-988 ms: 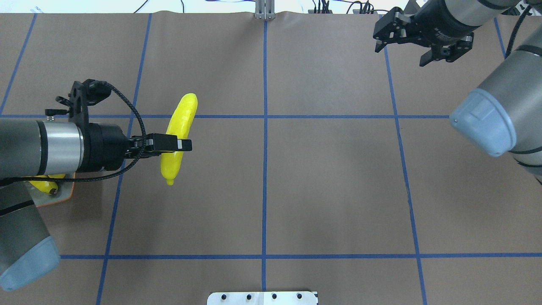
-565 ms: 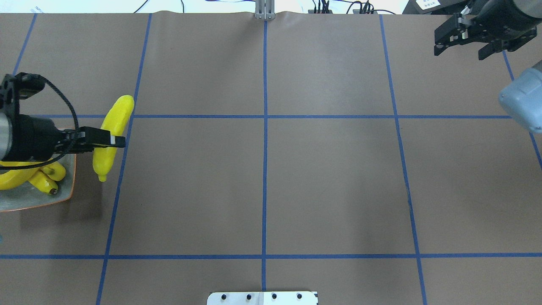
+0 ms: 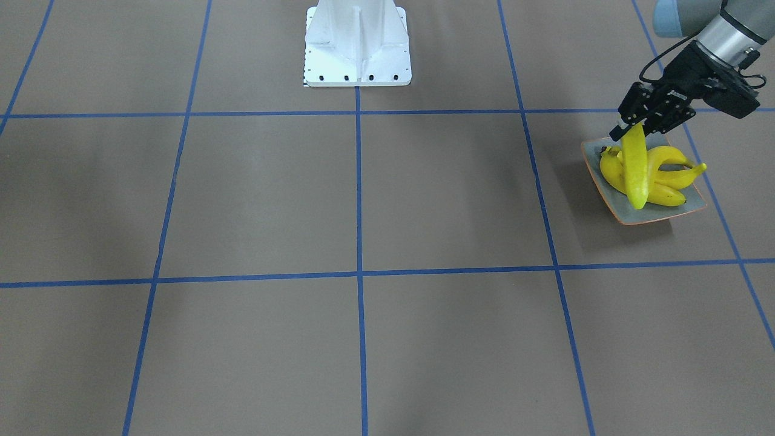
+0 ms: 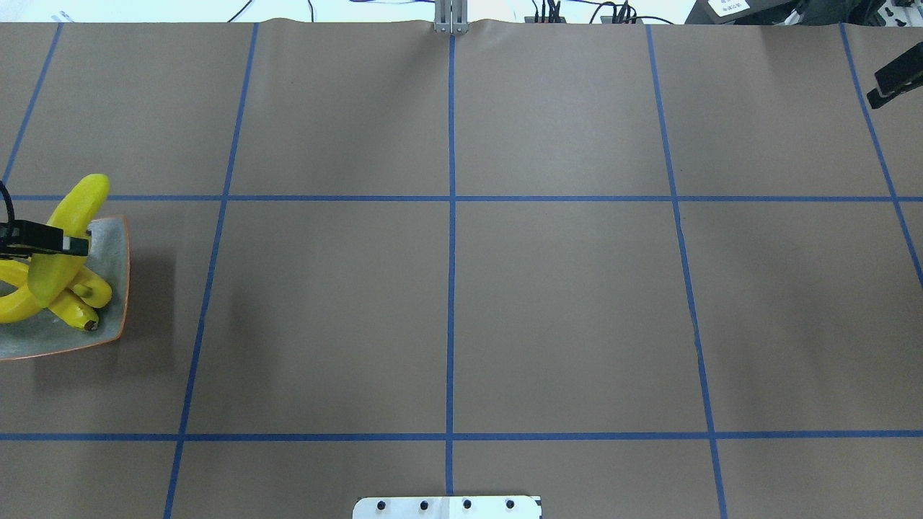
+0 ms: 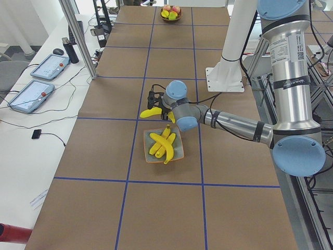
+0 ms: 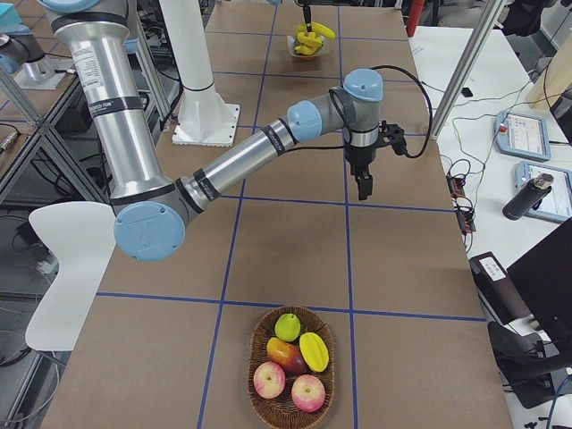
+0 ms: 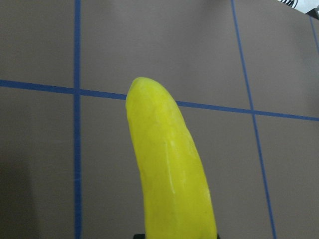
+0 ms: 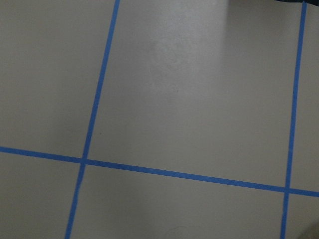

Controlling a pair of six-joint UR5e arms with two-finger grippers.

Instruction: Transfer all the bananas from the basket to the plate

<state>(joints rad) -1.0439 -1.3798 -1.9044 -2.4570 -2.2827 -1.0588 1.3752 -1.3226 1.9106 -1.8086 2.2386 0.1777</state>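
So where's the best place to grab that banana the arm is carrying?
Probably the middle, where the left gripper has it now. The banana is long and curved, so a mid-length grip across its narrow width should keep it balanced. Come in crosswise to its length, not from an end.

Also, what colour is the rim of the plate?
Orange. The plate has a thin orange rim around its grey-green centre; the exterior front-facing view shows it best.
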